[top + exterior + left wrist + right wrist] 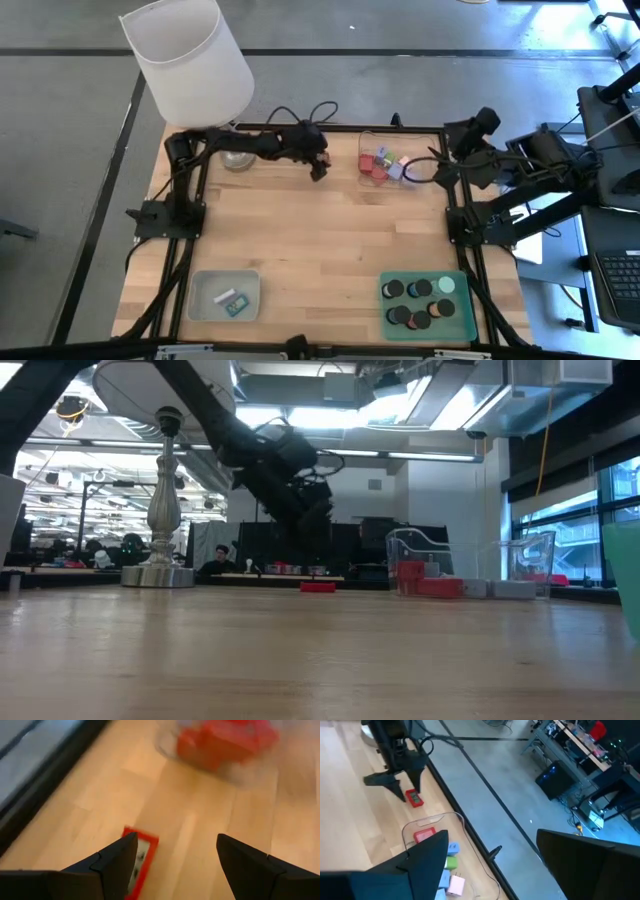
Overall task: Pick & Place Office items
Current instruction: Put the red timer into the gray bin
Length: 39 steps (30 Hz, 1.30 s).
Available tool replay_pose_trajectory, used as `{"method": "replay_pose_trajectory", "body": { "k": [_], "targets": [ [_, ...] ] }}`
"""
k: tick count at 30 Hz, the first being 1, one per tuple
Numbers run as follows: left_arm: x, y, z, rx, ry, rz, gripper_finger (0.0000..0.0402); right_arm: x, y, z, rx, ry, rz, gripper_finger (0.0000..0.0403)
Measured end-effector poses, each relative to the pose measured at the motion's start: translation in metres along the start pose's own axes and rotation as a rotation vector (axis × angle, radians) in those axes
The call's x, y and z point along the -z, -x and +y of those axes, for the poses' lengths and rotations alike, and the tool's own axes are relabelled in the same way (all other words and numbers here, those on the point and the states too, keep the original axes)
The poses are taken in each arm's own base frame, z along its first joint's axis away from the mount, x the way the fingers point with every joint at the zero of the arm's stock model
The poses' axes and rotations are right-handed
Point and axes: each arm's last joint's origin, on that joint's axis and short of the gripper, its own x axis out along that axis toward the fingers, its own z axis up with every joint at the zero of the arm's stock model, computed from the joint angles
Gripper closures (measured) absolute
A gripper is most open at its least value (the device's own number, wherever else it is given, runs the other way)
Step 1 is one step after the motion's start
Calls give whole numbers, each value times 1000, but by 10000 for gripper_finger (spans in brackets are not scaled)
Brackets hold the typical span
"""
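A: Surface?
B: Pale wooden table, far edge close behind my work.
A: Item?
B: Flat red block, pale face, lying on the wood under my left gripper, jaws spread wide, holding nothing. Clear tray just beside; bare wood toward the near trays.
A: Right gripper?
B: Parted, empty, hanging at the table's far right corner.

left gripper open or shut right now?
Open. The left gripper has its fingers spread wide above a small red piece lying on the table.
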Motion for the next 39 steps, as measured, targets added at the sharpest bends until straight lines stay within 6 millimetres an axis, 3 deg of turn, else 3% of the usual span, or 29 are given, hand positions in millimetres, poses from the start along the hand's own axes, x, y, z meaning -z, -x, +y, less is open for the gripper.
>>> {"method": "replay_pose_trajectory", "body": {
  "k": [10, 20, 30, 39],
  "targets": [
    [5, 3, 23, -37, -315, 48, 132, -5, -8, -6, 56, -88, 2, 96],
    [9, 4, 32, 8, -335, 66, 132, -6, -12, -10, 90, -161, 17, 96],
    [32, -24, 41, 51, -322, 119, 133, -6, -14, -12, 104, -175, 26, 96],
    [32, -25, 42, 30, -300, 115, 135, -6, -15, -13, 112, -183, 29, 96]
  ]
}}
